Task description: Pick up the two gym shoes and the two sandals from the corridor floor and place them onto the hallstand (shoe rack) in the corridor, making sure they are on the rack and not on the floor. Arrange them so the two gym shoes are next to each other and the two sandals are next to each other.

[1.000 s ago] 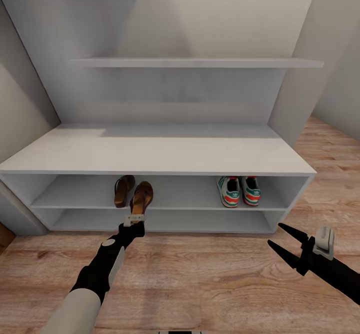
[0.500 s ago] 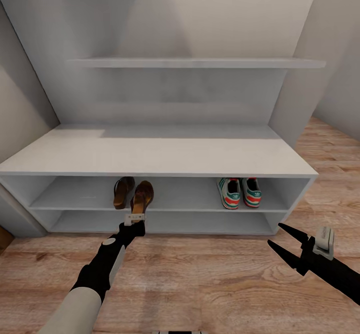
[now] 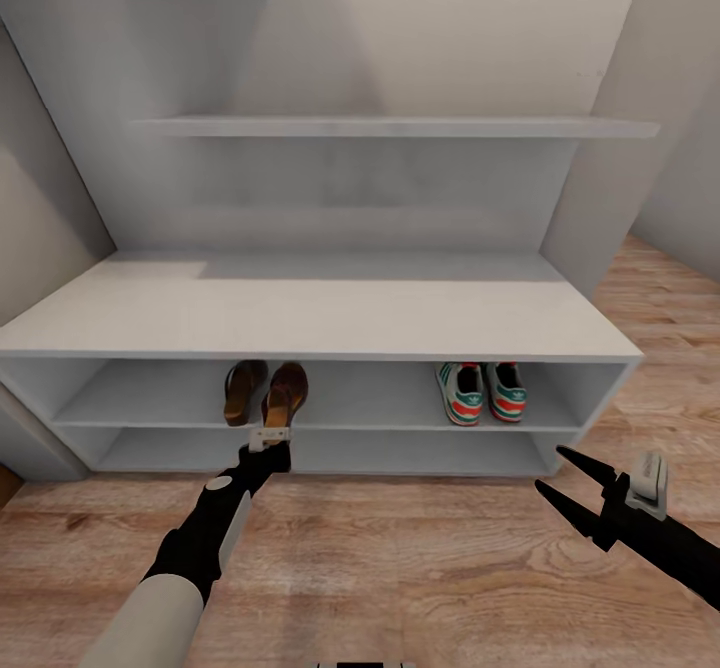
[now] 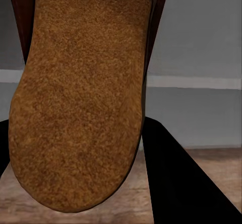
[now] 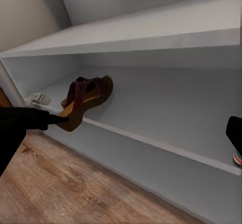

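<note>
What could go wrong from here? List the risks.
1. The left pincer grips the second sandal by its heel, which overhangs the shelf edge; released now, it might tip onto the floor.
2. Pushing it deeper could knock the first sandal beside it.
3. The open right pincer hangs near the rack's corner and could bump it.

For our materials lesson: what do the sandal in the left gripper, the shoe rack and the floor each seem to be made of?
Held sandal: dark brown, leather-like straps and a tan sole with a grainy, suede-like matte look, seen close in the left wrist view.
Shoe rack: smooth pale grey panels, possibly painted board; no grain shows.
Floor: warm brown planks with wood grain, either wood or laminate.
</note>
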